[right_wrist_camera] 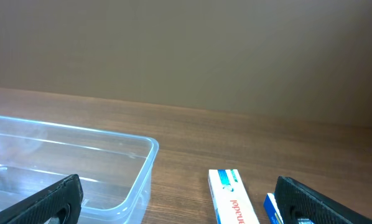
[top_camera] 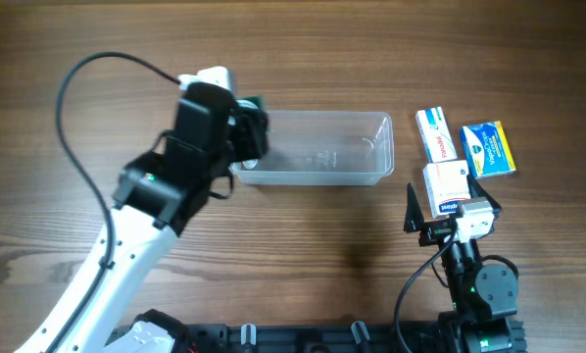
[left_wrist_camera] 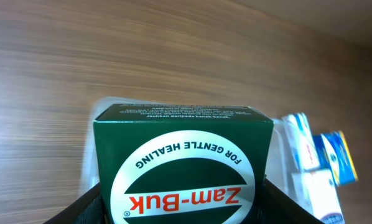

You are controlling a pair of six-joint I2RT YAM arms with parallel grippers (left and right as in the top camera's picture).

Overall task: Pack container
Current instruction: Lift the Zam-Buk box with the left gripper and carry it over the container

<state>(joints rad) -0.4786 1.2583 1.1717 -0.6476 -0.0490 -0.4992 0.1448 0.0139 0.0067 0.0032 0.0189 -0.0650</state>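
The clear container (top_camera: 317, 147) lies in the middle of the table. My left gripper (top_camera: 249, 132) hangs over its left end, shut on a green Zam-Buk box (left_wrist_camera: 183, 162) that fills the left wrist view between the two dark fingers (left_wrist_camera: 74, 211). Only a green corner of the box (top_camera: 257, 101) shows from overhead. The container's rim (left_wrist_camera: 89, 149) appears behind the box. My right gripper (top_camera: 450, 204) stands wide open right of the container, above the near end of a white and red box (top_camera: 445, 179). Nothing sits between its fingers (right_wrist_camera: 55, 199) in the right wrist view, with the container (right_wrist_camera: 111, 168) at left.
A white box with red and blue print (top_camera: 433, 132) and a blue and yellow box (top_camera: 489, 147) lie right of the container. The right wrist view shows the white box (right_wrist_camera: 232, 199) and the blue box's edge (right_wrist_camera: 270, 208). The left arm's cable (top_camera: 77, 78) loops at far left.
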